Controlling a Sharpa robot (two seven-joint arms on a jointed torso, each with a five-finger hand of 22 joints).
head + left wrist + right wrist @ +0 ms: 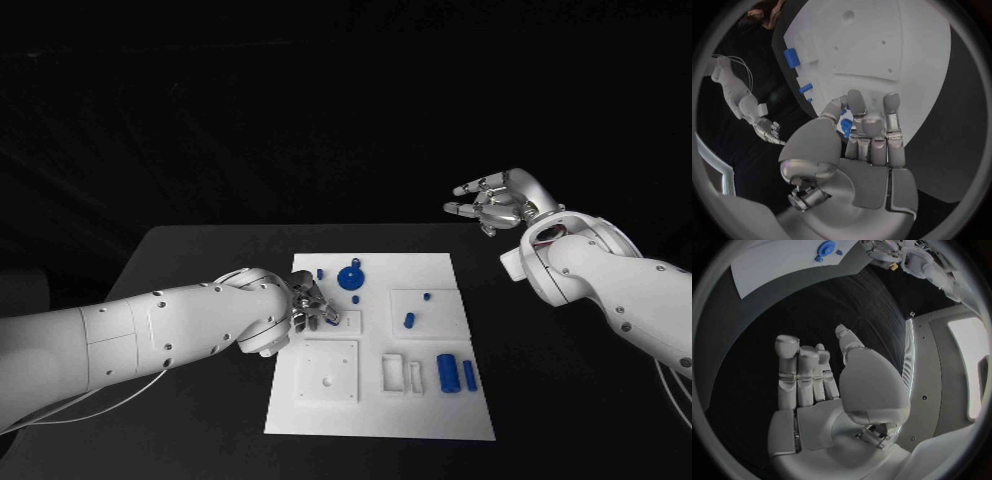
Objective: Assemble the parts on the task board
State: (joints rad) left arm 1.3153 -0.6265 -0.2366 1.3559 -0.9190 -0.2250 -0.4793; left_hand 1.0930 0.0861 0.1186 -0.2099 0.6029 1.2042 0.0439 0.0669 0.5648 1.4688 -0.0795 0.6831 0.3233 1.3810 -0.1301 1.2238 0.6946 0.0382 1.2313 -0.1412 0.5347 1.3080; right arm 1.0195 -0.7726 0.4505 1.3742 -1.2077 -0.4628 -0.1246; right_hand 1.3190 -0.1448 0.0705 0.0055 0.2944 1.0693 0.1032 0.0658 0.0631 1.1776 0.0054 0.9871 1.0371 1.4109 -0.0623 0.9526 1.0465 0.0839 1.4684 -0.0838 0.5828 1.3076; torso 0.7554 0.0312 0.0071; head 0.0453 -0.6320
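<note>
Left hand (306,305) at task board (433,420) nine-o'clock edge, pinching small blue part (846,127). We judge assembly early: round part (352,276) at twelve, cylinders (457,372) at four unseated. Right hand (495,200) empty, fingers apart, raised at two.

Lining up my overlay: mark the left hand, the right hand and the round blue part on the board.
left hand (306,305), head view, its fingers
right hand (492,201), head view, its middle
round blue part (351,277), head view, its disc
</note>
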